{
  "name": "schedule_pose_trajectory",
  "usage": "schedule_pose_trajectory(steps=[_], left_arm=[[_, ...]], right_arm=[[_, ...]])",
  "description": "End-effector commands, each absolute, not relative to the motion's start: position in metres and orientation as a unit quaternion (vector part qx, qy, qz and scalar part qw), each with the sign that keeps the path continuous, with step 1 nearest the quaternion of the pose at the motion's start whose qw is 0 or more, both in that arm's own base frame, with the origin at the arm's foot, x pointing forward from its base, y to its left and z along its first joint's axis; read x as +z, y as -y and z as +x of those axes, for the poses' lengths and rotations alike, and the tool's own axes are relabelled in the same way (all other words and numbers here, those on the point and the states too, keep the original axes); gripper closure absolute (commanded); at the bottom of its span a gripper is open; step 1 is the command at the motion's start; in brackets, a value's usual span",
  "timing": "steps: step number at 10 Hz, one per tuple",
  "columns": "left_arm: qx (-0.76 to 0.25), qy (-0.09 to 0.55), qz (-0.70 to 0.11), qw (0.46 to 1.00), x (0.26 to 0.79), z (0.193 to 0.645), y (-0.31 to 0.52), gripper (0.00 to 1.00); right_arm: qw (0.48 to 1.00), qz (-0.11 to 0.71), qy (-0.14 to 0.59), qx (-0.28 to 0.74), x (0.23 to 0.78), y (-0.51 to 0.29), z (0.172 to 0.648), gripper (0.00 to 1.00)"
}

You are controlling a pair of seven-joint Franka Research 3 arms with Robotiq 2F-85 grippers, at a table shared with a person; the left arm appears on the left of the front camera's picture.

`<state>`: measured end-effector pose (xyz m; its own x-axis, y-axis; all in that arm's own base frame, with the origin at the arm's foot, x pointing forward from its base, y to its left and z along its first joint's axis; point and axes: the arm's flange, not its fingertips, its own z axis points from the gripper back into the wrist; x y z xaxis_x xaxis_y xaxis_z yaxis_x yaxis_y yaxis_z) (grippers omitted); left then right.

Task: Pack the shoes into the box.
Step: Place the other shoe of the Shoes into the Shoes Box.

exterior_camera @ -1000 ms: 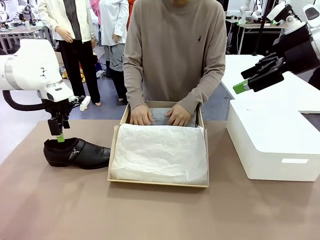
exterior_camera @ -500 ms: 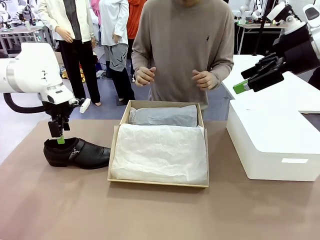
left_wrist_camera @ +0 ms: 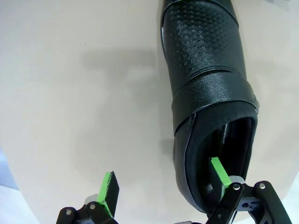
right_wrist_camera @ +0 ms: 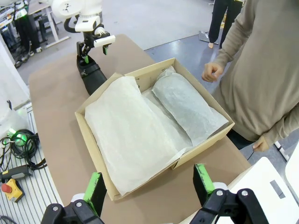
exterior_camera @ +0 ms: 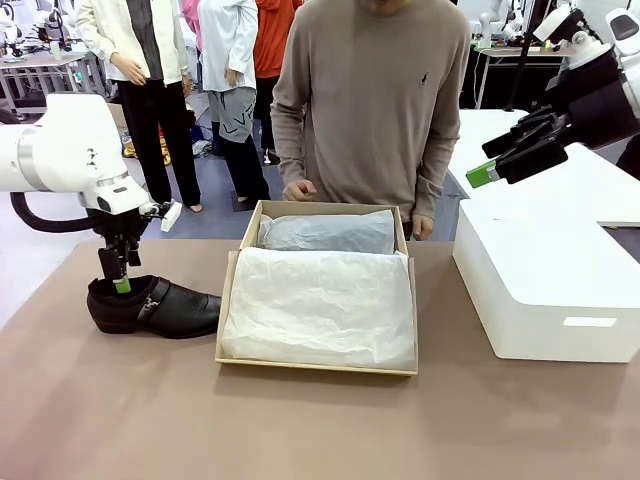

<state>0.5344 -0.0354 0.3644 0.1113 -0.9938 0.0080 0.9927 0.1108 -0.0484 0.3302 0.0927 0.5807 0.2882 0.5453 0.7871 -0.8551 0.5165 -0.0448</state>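
Left fingers (exterior_camera: 121,285) spread wide, one pad down inside the heel opening of the black shoe (exterior_camera: 160,307), the other outside it, nothing clamped | shoe on the bench (exterior_camera: 300,420) just left of the box (exterior_camera: 228,300) | right fingers (exterior_camera: 481,176) wide open, empty, up above the white box (exterior_camera: 540,300)

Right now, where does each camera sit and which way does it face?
Front: fixed between the arms, looking across the table at the person; left gripper at picture left over the shoe, right gripper hangs upper right.
Left wrist: on the left arm, looking down; its open jaws straddle the shoe's side wall, one inside the opening.
Right wrist: on the raised right arm, looking down at the box; its open jaws rise from the bottom edge.
Shared: front and right wrist both show box, shoe, person and left gripper.
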Motion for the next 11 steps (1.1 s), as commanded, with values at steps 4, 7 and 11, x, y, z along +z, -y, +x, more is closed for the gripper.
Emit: schedule_pose_trajectory(steps=[4, 7, 11], left_arm=[[-0.667, -0.021, -0.03, 0.744, 0.348, 0.542, 0.035, 0.0], [-0.667, -0.02, -0.035, 0.744, 0.343, 0.543, 0.036, 0.0], [-0.671, -0.028, -0.052, 0.739, 0.342, 0.544, 0.036, 0.39]], right_arm=[[0.771, 0.204, 0.397, 0.455, 0.581, -0.092, 0.332, 0.0], [0.771, 0.204, 0.397, 0.455, 0.581, -0.092, 0.332, 0.0], [0.771, 0.204, 0.397, 0.455, 0.581, -0.092, 0.332, 0.0]])
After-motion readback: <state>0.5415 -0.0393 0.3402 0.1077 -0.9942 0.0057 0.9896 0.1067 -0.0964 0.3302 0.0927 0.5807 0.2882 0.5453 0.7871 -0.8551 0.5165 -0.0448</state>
